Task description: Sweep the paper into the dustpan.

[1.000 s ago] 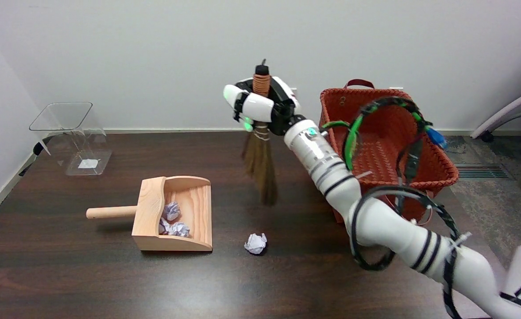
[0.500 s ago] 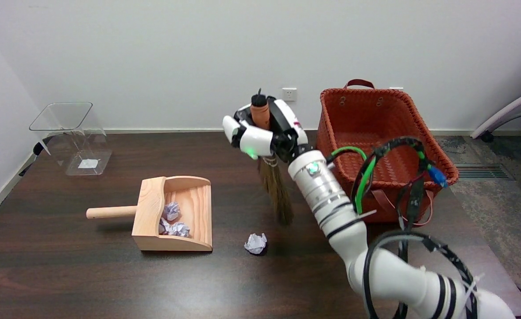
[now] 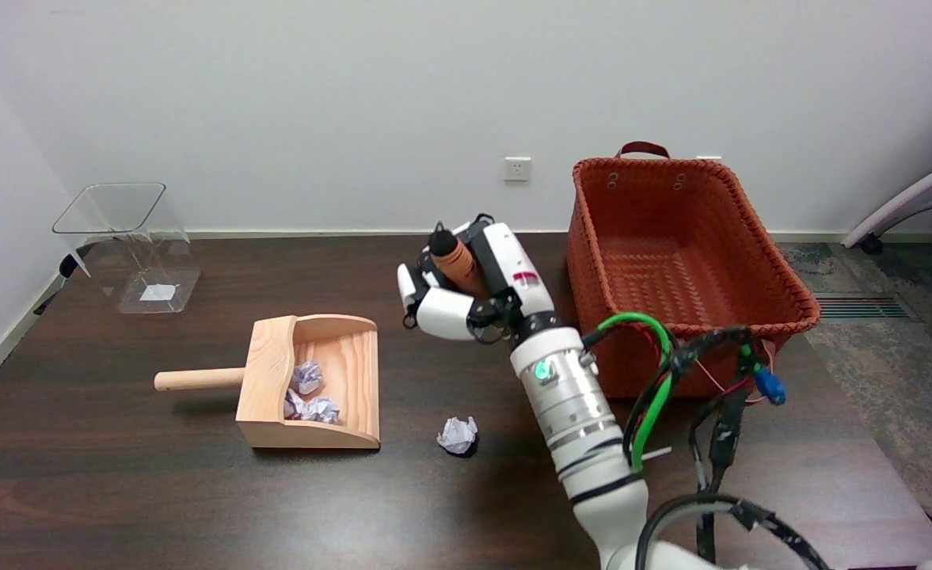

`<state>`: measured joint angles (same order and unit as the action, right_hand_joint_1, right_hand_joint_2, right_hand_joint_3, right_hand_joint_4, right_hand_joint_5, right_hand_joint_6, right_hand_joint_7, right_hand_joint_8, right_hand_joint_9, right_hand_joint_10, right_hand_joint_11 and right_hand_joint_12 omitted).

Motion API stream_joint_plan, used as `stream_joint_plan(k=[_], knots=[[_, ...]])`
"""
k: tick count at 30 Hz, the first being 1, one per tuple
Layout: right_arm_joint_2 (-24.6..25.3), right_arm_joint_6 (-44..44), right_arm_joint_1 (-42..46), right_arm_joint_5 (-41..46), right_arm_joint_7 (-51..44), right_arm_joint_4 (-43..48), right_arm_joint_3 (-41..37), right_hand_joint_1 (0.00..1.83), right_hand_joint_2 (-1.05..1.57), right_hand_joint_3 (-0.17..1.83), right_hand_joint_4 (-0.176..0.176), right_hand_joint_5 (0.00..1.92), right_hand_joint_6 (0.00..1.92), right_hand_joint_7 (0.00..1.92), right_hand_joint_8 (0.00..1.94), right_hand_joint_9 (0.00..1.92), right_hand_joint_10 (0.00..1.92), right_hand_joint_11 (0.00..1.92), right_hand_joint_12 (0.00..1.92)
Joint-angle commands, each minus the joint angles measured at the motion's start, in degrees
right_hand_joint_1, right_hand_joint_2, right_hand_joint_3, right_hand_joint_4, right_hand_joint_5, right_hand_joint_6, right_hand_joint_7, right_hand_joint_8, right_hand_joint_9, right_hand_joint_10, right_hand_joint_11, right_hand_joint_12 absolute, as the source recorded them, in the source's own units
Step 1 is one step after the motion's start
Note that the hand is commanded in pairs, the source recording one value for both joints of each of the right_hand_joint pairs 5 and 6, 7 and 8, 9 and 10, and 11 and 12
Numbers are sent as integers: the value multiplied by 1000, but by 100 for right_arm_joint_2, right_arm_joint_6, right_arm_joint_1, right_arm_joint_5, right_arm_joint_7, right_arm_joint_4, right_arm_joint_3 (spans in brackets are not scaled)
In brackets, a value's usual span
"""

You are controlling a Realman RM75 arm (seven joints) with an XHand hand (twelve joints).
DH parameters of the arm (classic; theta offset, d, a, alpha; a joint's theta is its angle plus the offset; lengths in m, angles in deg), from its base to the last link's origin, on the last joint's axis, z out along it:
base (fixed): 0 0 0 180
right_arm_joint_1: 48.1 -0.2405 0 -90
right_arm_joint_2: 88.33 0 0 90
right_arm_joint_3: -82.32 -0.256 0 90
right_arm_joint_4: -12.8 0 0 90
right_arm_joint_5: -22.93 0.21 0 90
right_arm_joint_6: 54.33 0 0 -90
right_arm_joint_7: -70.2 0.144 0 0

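A crumpled white paper ball [image 3: 457, 435] lies on the dark table, a short way right of the dustpan's open mouth. The wooden dustpan [image 3: 275, 372] sits left of centre, its round handle pointing left, with crumpled paper balls [image 3: 307, 393] inside. My right hand [image 3: 473, 285] grips the small broom by its brown wrapped handle [image 3: 451, 255], above and just right of the loose ball. The bristles are hidden behind my hand and forearm.
A woven orange basket [image 3: 758, 229] stands at the back right, close beside my forearm. A clear plastic bin [image 3: 129, 245] lies at the back left corner. A wall runs behind the table; the floor and a chair leg show at the far right.
My right hand has come down and toward the near side with the broom. The bristles, seen hanging earlier, are now hidden behind the arm. Paper ball and dustpan have not moved.
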<state>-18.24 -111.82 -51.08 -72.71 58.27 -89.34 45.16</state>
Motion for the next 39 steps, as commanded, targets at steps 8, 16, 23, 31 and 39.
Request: stream_joint_plan(k=[8,16,23,31,39], knots=[[1766,-1018,-200,-732,-987,2102,816,1089,1552,1032,0,1920,1920,1920,1920,1920,1920,1735,1735],[2079,-1506,-649,-718,-931,2891,814,1083,1571,1045,0,1920,1920,1920,1920,1920,1920,1739,1739],[2278,-1285,-1212,-463,-779,3419,805,1087,1571,1054,0,1920,1920,1920,1920,1920,1920,1740,1740],[2663,-1156,-1704,-106,-779,3929,840,1095,1571,1109,0,1920,1920,1920,1920,1920,1920,1738,1738],[2862,-1784,-1621,-141,-788,4269,912,1097,1571,1148,0,1920,1920,1920,1920,1920,1920,1744,1744]])
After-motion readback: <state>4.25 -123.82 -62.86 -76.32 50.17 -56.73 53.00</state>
